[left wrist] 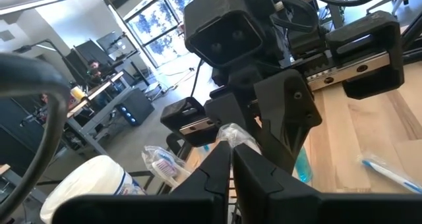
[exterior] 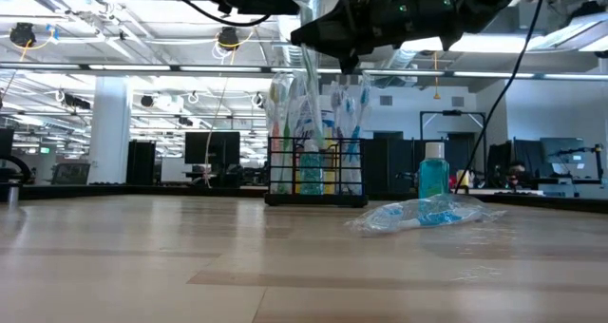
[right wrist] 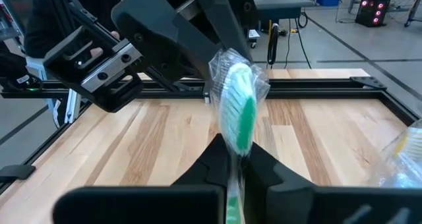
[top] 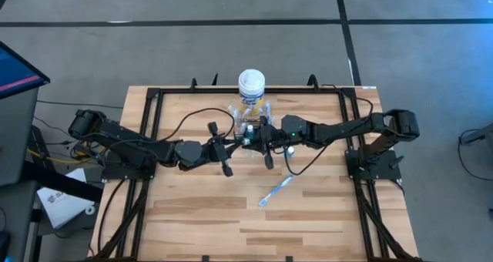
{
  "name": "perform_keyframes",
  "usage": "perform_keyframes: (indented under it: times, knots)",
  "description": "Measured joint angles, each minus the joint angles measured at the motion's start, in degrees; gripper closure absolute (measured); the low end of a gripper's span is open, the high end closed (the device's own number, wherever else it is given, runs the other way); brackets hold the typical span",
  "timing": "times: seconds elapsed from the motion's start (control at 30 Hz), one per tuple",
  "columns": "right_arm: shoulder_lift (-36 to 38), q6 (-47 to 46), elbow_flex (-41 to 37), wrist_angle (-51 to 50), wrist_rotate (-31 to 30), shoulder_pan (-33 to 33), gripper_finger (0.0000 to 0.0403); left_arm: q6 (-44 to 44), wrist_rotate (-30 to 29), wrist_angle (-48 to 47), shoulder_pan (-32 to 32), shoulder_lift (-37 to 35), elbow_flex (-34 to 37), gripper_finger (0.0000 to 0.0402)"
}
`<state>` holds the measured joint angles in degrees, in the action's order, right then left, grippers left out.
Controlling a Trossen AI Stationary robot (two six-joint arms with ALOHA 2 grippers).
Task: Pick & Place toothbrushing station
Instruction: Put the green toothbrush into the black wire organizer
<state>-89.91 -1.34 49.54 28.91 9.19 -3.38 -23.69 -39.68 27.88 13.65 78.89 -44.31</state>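
Note:
The black wire-mesh caddy (exterior: 316, 178) stands on its base on the table at the far middle, with several wrapped toothbrushes upright in it; it also shows in the high view (top: 250, 125). The white-lidded yellow canister (top: 252, 85) stands just behind it. My left gripper (top: 237, 144) and my right gripper (top: 253, 139) meet tip to tip above the caddy's near side. Both are shut on one green toothbrush in clear wrap (right wrist: 239, 115). Another wrapped toothbrush (top: 276, 191) lies flat on the table nearer the front. My left gripper pinches the bunched clear wrap at the toothbrush's head end (left wrist: 235, 134) between its two fingertips, coming about level from the table's left. My right gripper pinches the wrapped toothbrush below its green bristle head (right wrist: 232, 159) between its two fingers, coming from the table's right. The head stands up past the fingertips. The brush is lifted clear of the table.
A small blue bottle (exterior: 433, 174) stands right of the caddy. The loose wrapped toothbrush (exterior: 418, 216) lies in front of it. A black frame rail (top: 250, 91) runs round the table. There is bare wood toward the near edge.

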Motion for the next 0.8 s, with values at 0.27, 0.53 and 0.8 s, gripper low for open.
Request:
perform_keyframes:
  times: [0.27,0.53,0.8]
  knots:
    - [0.60,-0.13,-0.05,-0.49,-0.11,0.00,0.0399,0.12,-1.07,0.03,0.00,0.00,0.02,0.0371]
    - [1.83,0.26,-0.11,-1.79,-0.40,-0.02,0.0400,0.50,-5.24,0.20,0.99,0.00,0.04,0.0342]
    - [4.38,2.23,-0.13,-5.32,-4.84,0.04,0.0400,0.58,-5.35,0.33,3.08,0.00,0.04,0.0326]
